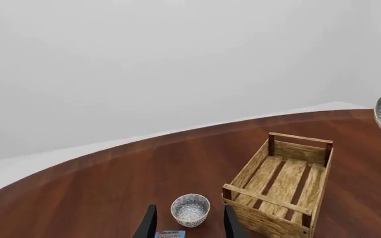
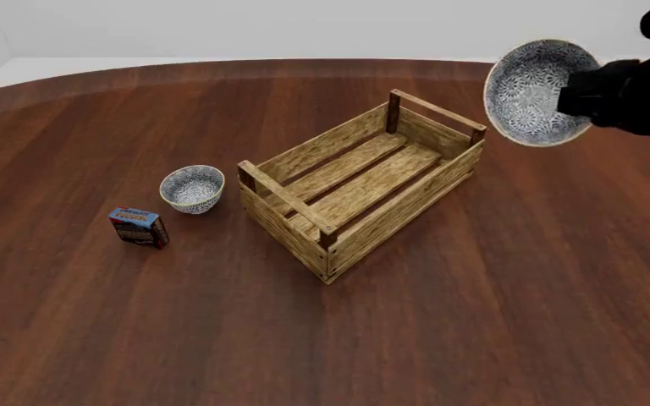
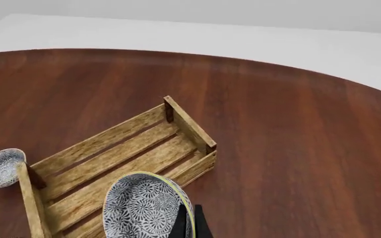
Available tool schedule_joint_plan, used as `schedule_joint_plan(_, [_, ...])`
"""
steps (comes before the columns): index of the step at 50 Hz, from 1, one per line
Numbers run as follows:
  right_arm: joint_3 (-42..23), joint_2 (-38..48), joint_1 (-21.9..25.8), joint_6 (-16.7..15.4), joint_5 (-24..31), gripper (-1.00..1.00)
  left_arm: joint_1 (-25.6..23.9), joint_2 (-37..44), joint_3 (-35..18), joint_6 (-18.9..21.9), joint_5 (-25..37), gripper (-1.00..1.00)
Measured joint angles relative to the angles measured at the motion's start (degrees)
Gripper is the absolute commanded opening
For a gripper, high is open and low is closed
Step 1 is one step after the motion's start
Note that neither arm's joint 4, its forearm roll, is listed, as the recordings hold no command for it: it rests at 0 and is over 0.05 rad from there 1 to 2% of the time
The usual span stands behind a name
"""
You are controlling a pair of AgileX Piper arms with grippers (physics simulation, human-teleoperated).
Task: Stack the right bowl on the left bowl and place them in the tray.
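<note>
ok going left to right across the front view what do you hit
small blue-and-red box → left bowl → tray → right bowl, held up off the table by the right gripper

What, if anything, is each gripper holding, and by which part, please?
The right gripper pinches the right bowl by its rim; the left gripper holds nothing.

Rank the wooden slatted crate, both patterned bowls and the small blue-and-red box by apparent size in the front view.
1. Wooden slatted crate.
2. Patterned bowl held aloft by the right gripper; nearer the camera, so unsure.
3. Patterned bowl on the table.
4. Small blue-and-red box.
</note>
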Motion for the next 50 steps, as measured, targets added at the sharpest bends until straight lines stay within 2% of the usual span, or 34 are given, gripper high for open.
schedule_joint_plan(16, [-0.3,-1.6,4.6,0.4,-0.4,-1.0,-4.2,5.7,-5.0,-0.1,-1.5,1.0])
schedule_joint_plan(32, [-0.7,-1.2,8.2,-0.3,-1.6,-1.0,-12.4,14.9,-10.4,1.2,-6.6,1.0])
schedule_joint_plan(50, [-1.0,-0.7,9.6,-0.7,-3.0,-1.0,-22.8,27.7,-16.6,3.3,-12.3,1.0])
